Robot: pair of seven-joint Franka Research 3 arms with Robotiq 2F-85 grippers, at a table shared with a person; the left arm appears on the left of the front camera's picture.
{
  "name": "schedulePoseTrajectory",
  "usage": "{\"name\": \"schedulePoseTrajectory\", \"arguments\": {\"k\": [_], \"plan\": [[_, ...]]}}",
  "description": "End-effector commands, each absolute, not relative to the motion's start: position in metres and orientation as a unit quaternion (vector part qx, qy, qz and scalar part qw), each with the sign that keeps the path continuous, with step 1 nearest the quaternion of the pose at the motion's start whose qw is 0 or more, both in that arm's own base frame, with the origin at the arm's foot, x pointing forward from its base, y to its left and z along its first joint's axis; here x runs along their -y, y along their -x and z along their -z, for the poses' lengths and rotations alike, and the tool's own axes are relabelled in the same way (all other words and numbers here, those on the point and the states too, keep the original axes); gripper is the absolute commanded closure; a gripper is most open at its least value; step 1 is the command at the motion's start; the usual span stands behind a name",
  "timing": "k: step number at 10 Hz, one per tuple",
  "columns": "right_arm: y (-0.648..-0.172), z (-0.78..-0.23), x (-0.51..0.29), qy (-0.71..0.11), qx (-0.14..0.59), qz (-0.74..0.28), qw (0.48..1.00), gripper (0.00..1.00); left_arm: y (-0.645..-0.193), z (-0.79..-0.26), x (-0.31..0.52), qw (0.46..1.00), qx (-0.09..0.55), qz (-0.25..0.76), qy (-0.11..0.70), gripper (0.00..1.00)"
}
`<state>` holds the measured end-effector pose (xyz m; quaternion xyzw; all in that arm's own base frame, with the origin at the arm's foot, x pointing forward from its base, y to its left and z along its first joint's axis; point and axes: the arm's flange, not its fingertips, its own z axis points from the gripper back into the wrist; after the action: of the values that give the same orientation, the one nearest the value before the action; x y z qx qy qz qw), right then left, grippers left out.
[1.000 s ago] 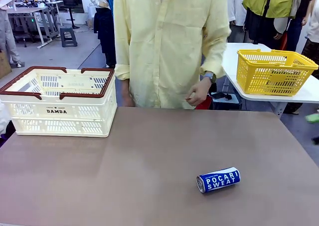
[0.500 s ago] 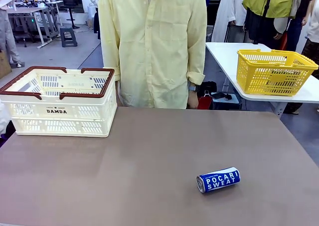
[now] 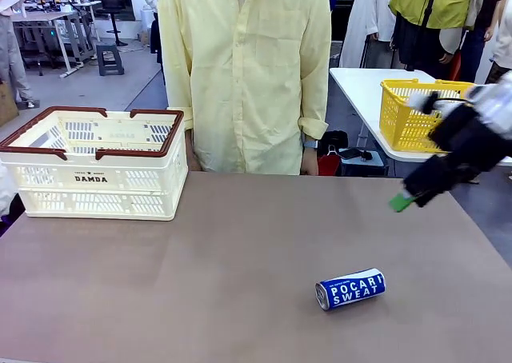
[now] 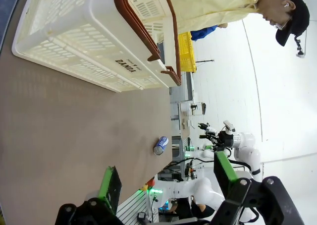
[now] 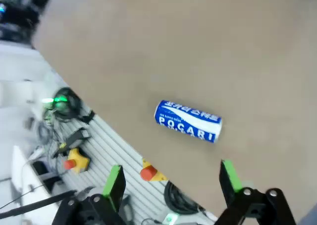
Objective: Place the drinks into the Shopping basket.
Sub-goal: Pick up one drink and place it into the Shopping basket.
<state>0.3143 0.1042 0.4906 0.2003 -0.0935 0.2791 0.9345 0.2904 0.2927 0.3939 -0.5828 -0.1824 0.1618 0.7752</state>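
Observation:
A slim blue-and-white can [image 3: 350, 289] lettered "POCARI SWEAT" lies on its side on the brown table, front right; it is also a small can [image 4: 160, 145] in the left wrist view and a can [image 5: 188, 121] in the right wrist view. The cream-white DAMDA basket [image 3: 96, 179] with brown-red rim stands at the table's back left, also as a basket [image 4: 94, 46] close ahead of the left gripper [image 4: 166, 178], which is open. My right gripper [image 3: 406, 197] comes in high at the right, blurred, above and behind the can; its fingers [image 5: 171, 178] stand open. The green cans are out of view.
A person in a pale yellow shirt [image 3: 248, 75] stands at the far edge, arms down. A yellow mesh basket [image 3: 424, 115] sits on a white table at the back right. The table's front edge with cables and a red button [image 5: 148, 173] lies close to the can.
My right arm has swung into the front view from the right. The person moved left and lowered the hand earlier; the can and the basket have not moved.

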Motion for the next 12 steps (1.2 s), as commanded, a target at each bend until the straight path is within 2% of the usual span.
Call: {"name": "schedulePoseTrajectory", "arguments": {"k": [1, 3, 4, 5, 7, 8, 9, 12], "plan": [[-0.289, -0.442, -0.126, -0.127, 0.107, -0.259, 0.952, 0.00, -0.288, -0.397, -0.293, 0.773, 0.179, -0.160, 0.587, 0.00], [-0.276, -0.417, -0.142, -0.102, 0.148, -0.140, 0.974, 0.00, -0.288, -0.397, -0.293, 0.773, 0.179, -0.160, 0.587, 0.00], [-0.273, -0.403, -0.146, -0.079, 0.148, -0.044, 0.985, 0.00, -0.288, -0.397, -0.293, 0.773, 0.179, -0.160, 0.587, 0.00], [-0.266, -0.389, -0.144, -0.047, 0.108, -0.009, 0.993, 0.00, -0.288, -0.397, -0.293, 0.773, 0.179, -0.160, 0.587, 0.00], [-0.261, -0.372, -0.148, -0.036, 0.044, -0.011, 0.998, 0.00, -0.288, -0.397, -0.293, 0.773, 0.179, -0.160, 0.587, 0.00], [-0.263, -0.374, -0.143, -0.047, 0.042, -0.009, 0.998, 0.00, -0.288, -0.397, -0.293, 0.773, 0.179, -0.160, 0.587, 0.00], [-0.330, -0.423, -0.173, -0.030, 0.075, -0.011, 0.997, 0.00, -0.288, -0.397, -0.293, 0.773, 0.179, -0.160, 0.587, 0.00], [-0.326, -0.414, -0.176, -0.025, 0.054, -0.007, 0.998, 0.00, -0.288, -0.397, -0.293, 0.773, 0.179, -0.160, 0.587, 0.00]]}}
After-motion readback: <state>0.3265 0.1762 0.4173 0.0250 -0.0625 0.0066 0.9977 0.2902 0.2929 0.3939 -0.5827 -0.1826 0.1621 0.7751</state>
